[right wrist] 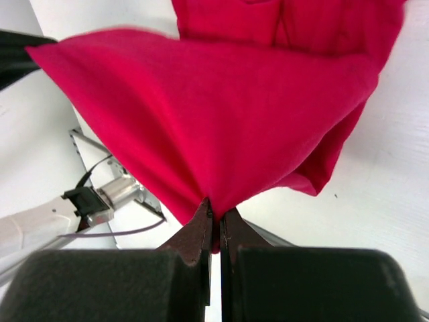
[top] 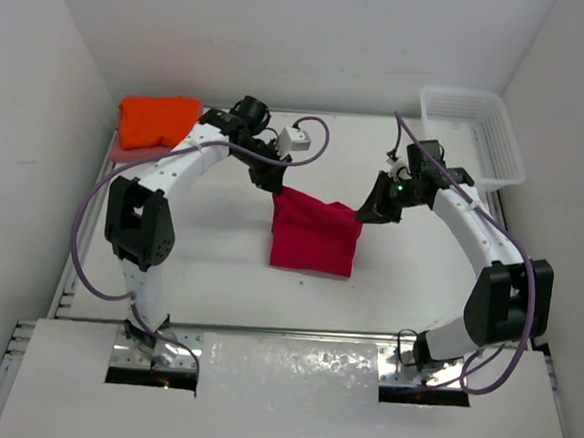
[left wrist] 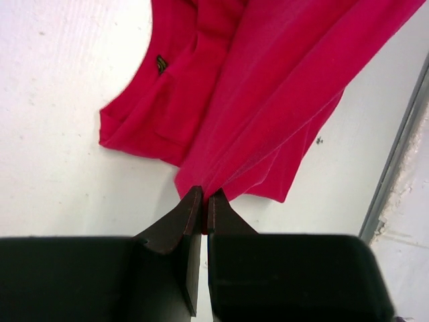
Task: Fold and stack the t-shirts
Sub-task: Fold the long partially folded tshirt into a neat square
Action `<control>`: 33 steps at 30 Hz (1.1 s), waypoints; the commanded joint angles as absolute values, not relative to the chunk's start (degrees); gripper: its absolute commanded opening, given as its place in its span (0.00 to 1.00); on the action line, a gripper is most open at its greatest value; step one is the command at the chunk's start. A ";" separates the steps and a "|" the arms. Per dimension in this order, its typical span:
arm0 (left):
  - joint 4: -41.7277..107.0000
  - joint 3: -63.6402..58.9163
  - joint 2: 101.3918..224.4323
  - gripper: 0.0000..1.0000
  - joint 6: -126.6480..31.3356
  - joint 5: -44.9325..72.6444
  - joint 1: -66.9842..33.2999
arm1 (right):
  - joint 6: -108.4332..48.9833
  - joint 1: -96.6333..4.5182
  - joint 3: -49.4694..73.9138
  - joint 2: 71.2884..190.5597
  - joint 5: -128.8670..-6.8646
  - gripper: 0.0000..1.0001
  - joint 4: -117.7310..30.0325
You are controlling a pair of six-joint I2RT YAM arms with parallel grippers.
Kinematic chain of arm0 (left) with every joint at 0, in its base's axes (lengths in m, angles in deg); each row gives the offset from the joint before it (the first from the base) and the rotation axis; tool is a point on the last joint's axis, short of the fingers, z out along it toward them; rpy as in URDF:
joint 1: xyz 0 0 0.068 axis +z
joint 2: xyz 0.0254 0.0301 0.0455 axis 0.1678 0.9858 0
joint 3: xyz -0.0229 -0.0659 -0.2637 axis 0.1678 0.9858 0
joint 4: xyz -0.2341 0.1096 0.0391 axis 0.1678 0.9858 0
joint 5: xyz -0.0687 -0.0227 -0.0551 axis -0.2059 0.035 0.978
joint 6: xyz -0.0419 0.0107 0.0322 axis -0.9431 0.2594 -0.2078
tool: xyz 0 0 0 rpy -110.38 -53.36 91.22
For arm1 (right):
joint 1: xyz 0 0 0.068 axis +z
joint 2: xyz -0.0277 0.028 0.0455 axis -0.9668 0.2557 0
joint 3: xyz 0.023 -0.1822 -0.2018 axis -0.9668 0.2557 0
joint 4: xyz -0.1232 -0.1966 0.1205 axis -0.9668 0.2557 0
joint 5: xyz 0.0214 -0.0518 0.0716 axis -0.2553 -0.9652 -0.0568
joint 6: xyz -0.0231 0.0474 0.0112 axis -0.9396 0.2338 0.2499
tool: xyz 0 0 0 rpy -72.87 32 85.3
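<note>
**Two arms hold a crimson t-shirt up by its far corners, mid-table**

The crimson red t-shirt (top: 314,236) is in the middle of the white table (top: 217,284), between the two arms. Its far edge is lifted off the surface and pulled into a line between the grippers. The rest hangs down towards the near side, and the lower part lies on the table.

The left gripper (top: 274,186) pinches the shirt's far left corner. In the left wrist view its two dark fingers are pressed almost together, with a thin fold of red cloth caught at the tips. Beyond them the cloth fans out in long creases, and the neck opening shows with a small dark label (left wrist: 161,64) inside it.

The right gripper (top: 365,212) pinches the far right corner. In the right wrist view its fingers are likewise closed on a gathered point of the fabric, which spreads away from them in a broad sheet.

At the far left corner of the table, well apart from the held shirt, the bright orange t-shirt (top: 157,119) lies folded. It rests on top of the salmon-pink t-shirt (top: 126,153), of which only a narrow edge shows.

A white mesh basket (top: 474,131) sits at the far right corner.
</note>
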State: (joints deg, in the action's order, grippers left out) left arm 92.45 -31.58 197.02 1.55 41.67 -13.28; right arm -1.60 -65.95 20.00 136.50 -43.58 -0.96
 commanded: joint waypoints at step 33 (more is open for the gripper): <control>93.01 -7.18 176.62 0.00 3.82 49.54 -16.71 | 10.57 -56.90 37.05 115.58 -44.14 0.00 3.99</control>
